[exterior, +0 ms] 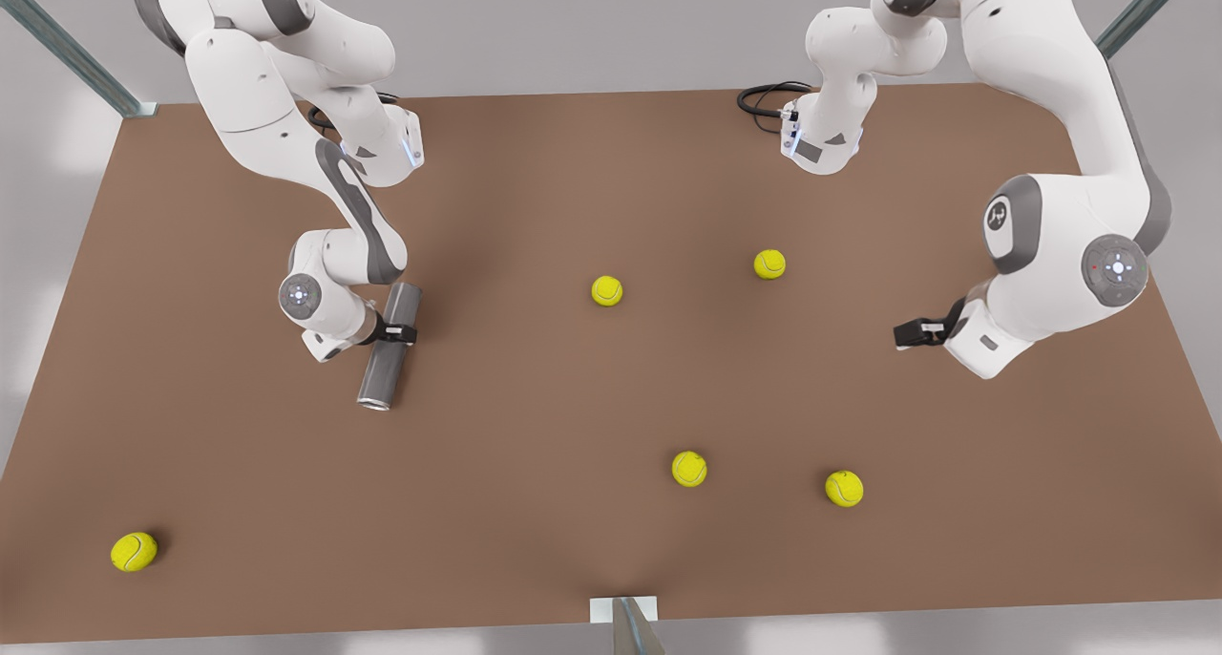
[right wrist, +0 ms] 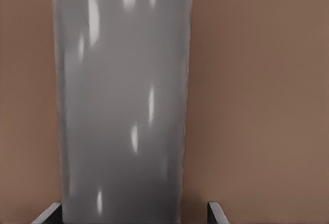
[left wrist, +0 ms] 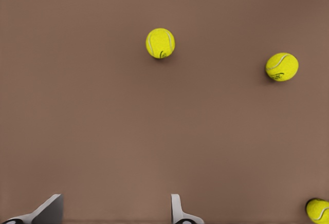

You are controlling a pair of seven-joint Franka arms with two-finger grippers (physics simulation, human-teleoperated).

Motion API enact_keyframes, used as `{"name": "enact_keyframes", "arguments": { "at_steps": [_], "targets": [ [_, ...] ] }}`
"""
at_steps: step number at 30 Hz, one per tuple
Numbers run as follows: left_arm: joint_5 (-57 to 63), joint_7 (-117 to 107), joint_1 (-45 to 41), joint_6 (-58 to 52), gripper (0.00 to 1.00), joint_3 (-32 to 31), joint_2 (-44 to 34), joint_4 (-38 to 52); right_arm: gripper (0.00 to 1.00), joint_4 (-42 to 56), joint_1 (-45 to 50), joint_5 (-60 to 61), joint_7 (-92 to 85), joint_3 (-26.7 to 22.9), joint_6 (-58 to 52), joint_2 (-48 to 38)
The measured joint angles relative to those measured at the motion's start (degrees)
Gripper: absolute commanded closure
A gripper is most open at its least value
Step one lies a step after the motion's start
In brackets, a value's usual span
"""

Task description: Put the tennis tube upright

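Note:
The tennis tube (exterior: 389, 348), a plain grey cylinder, lies on its side on the brown table (exterior: 535, 397) at the front view's left, its open dark end toward the near edge. My right gripper (exterior: 401, 332) straddles the tube's middle, open. In the right wrist view the tennis tube (right wrist: 123, 106) runs between the fingers (right wrist: 216, 212), with a small gap on one side. My left gripper (exterior: 904, 333) hovers open over the table at the front view's right, holding nothing; its fingers (left wrist: 177, 211) show in the left wrist view.
Several yellow tennis balls lie scattered on the table: two mid-table (exterior: 607, 290) (exterior: 769, 264), two nearer the front (exterior: 689, 468) (exterior: 844, 488) and one at the front left corner (exterior: 134, 551). The left wrist view looks down on three balls (left wrist: 160, 43) (left wrist: 281, 67) (left wrist: 318, 211).

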Motion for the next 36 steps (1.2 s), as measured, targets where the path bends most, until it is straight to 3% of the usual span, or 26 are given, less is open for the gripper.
{"name": "enact_keyframes", "arguments": {
  "at_steps": [3,6,9,36],
  "targets": [
    [0.0,-0.1,0.0,0.1,0.00,0.0,0.1,0.0,0.09,-0.3,0.7,0.0,-0.2,-0.1,0.1,0.0],
    [0.0,-0.1,0.0,0.1,0.00,0.0,0.4,0.0,0.23,-0.3,0.8,0.0,-0.5,0.0,0.3,0.0],
    [0.0,-0.1,0.1,0.2,0.00,0.0,0.4,0.0,0.28,-0.4,0.8,-0.1,-0.7,0.0,0.3,-0.1],
    [0.0,-0.3,0.1,1.3,0.00,0.0,0.5,0.0,0.33,-0.7,0.4,0.1,-4.4,0.0,-0.1,-2.7]
  ]
}}
